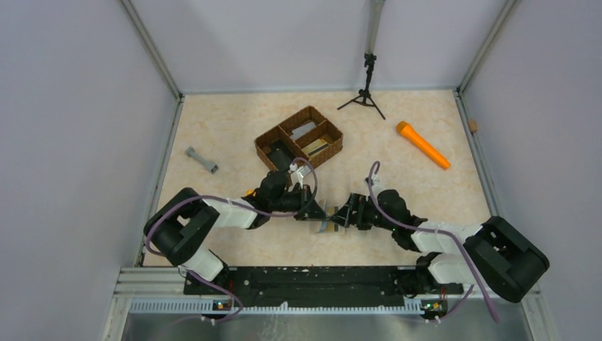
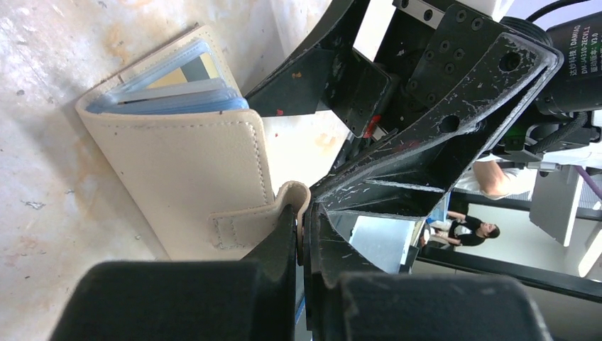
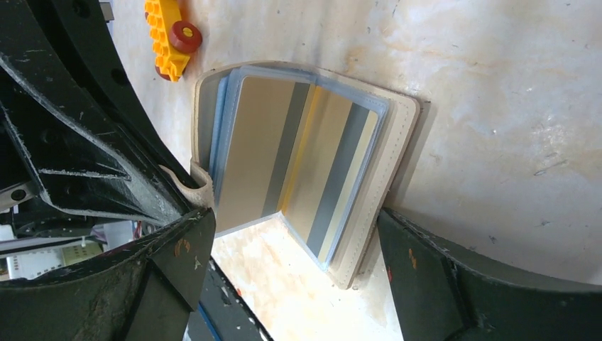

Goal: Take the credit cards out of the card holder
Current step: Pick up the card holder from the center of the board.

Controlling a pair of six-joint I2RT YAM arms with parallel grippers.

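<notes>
The card holder (image 1: 328, 227) stands open on the table between my two grippers. In the left wrist view its cream outside (image 2: 184, 163) faces me, with blue sleeves at the top. My left gripper (image 2: 304, 222) is shut on its closing tab (image 2: 294, 199), and also shows in the top view (image 1: 316, 212). In the right wrist view the pale blue inside holds the credit cards (image 3: 266, 156), tan-gold with dark stripes; a second one (image 3: 344, 177) sits in the right half. My right gripper (image 3: 298, 263) is open, with one finger (image 3: 440, 277) beside the holder's right edge, and holds nothing.
A brown wicker divided tray (image 1: 334, 135) with dark items stands behind the grippers. An orange cylinder (image 1: 422, 144) lies far right and a grey tool (image 1: 201, 160) far left. A small tripod (image 1: 365, 92) stands at the back. A yellow toy brick with a red wheel (image 3: 170, 39) lies near the holder.
</notes>
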